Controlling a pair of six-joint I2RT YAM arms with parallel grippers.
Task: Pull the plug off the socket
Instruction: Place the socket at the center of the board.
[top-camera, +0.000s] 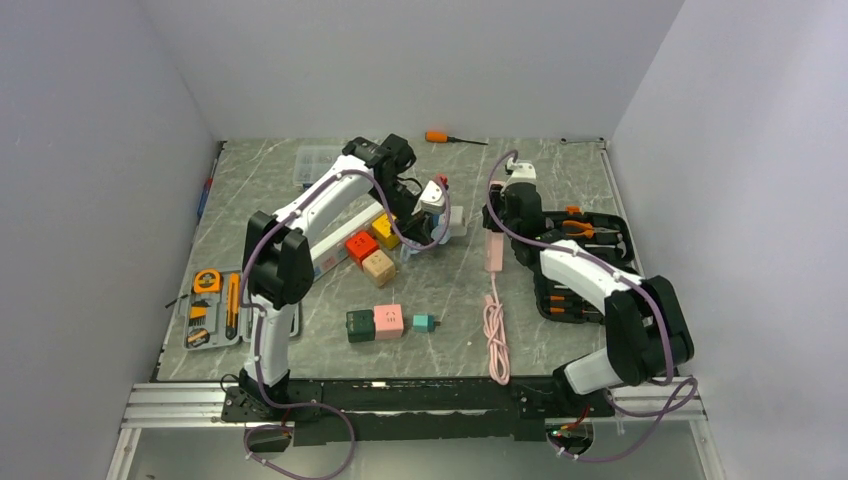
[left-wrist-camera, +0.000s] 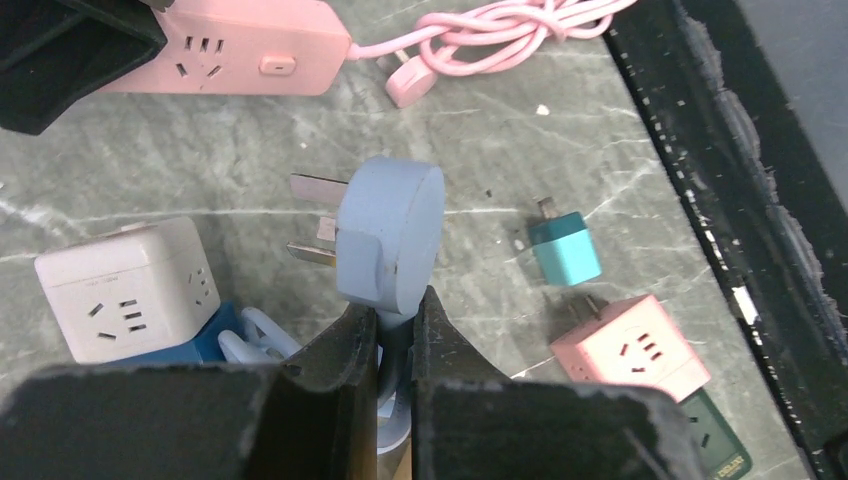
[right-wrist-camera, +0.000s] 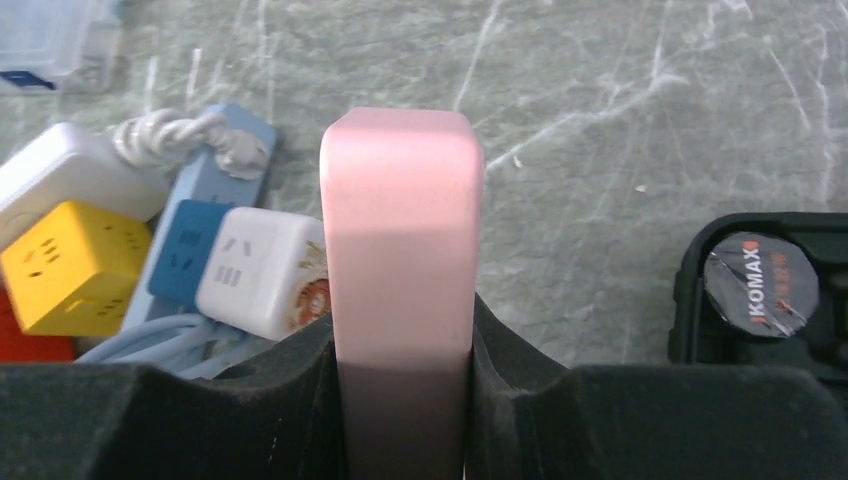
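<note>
My left gripper (left-wrist-camera: 395, 310) is shut on the neck of a light blue plug (left-wrist-camera: 390, 235) and holds it in the air. Its metal prongs are bare and point left, out of any socket. In the top view the left gripper (top-camera: 430, 205) hangs over the table's middle back. A white cube socket (left-wrist-camera: 125, 290) lies below left of the plug. My right gripper (right-wrist-camera: 402, 320) is shut on the pink power strip (right-wrist-camera: 402, 230), which it holds up over the table (top-camera: 494, 252) with its pink cable (top-camera: 495, 330) coiled toward the front.
A teal adapter (left-wrist-camera: 565, 248), a pink cube socket (left-wrist-camera: 630, 350) and a green one (top-camera: 360, 326) lie at centre front. Yellow, red and tan cubes (top-camera: 365, 245) sit by a blue strip (right-wrist-camera: 225, 140). A black tool case (top-camera: 590, 260) stands right, a tool tray (top-camera: 215, 305) left.
</note>
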